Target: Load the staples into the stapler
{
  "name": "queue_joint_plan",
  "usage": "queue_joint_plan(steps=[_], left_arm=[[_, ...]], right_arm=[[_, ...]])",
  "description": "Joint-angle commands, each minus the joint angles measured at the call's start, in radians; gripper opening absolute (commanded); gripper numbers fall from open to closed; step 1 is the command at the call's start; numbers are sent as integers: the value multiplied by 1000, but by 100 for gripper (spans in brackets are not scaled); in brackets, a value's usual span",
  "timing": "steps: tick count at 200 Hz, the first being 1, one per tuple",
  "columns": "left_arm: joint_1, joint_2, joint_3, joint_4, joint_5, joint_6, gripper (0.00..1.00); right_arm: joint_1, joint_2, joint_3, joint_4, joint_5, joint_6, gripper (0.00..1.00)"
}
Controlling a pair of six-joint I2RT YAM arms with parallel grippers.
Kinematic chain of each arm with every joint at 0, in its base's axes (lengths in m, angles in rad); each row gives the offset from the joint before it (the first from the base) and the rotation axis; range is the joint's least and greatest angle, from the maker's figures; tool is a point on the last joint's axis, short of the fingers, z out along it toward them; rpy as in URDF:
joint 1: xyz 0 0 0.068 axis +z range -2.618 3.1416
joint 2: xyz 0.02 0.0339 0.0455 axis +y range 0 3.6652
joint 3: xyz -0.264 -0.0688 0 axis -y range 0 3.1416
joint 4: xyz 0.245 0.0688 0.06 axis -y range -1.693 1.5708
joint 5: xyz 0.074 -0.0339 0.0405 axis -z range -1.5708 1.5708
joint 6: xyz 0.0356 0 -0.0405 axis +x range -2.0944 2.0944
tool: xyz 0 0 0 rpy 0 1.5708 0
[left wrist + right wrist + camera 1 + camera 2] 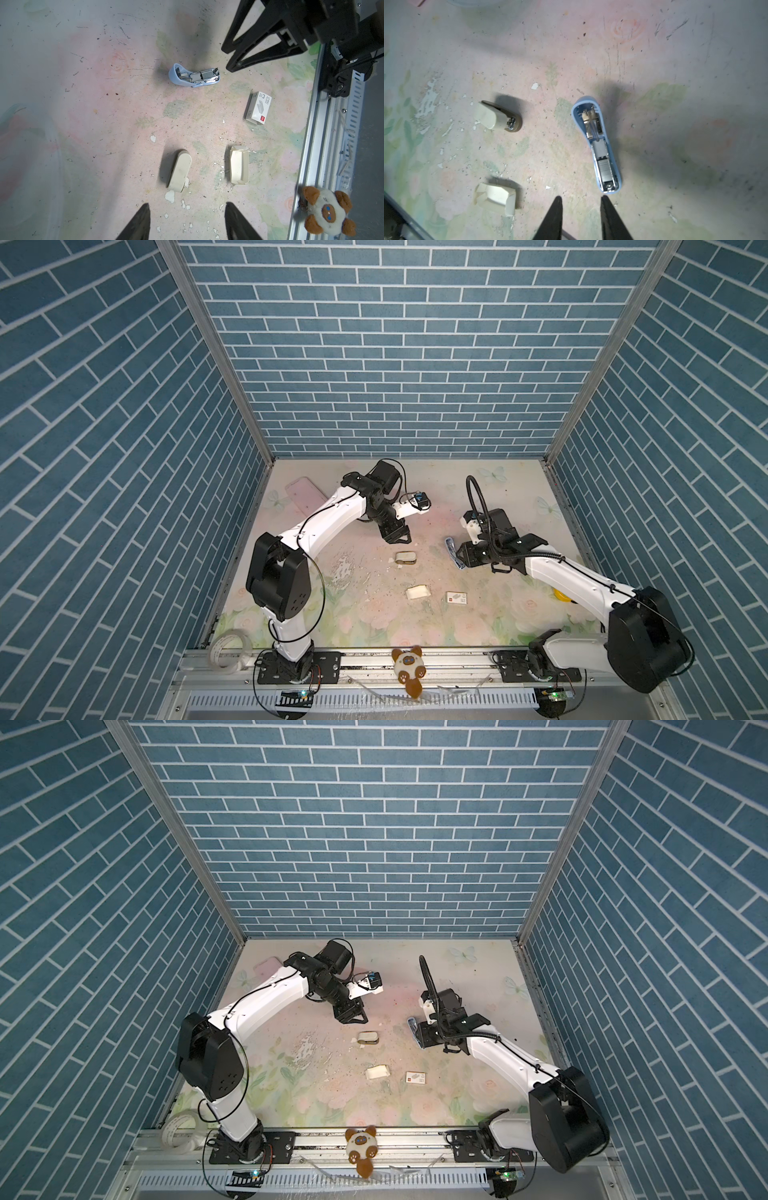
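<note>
Grey staples [605,171] sit in the channel of the open blue stapler [596,143] lying on the table [675,62] — long axis running straight out from the right claw [581,198], parted and empty at its near end — left claw [187,204], also open and empty, farther off

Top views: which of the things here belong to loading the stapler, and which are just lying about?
Job: open light-blue plastic stapler; grey metal staple strip in its channel; cream card tray; white card sleeve with red mark.
Lying about: closed cream plastic stapler; brown-and-white plush toy; pink flat object.
</note>
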Motion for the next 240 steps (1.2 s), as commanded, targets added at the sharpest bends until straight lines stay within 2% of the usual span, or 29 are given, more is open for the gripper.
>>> queue_joint_plan(steps=[1,20,99,172,240], left_arm=[[7,8,39,7,24,-22,59],[11,27,68,-3,45,-28,59],[10,55,108,-16,63,-31,59],[11,49,109,-15,75,-31,59],[11,46,102,-19,84,-29,59]], right_arm=[[2,-12,-62,49,-133,158,27],[3,9,-91,111,-194,207,25],[3,166,-88,143,-164,214,22],[-3,242,-26,37,-27,178,21],[-28,277,-4,9,29,157,21]])
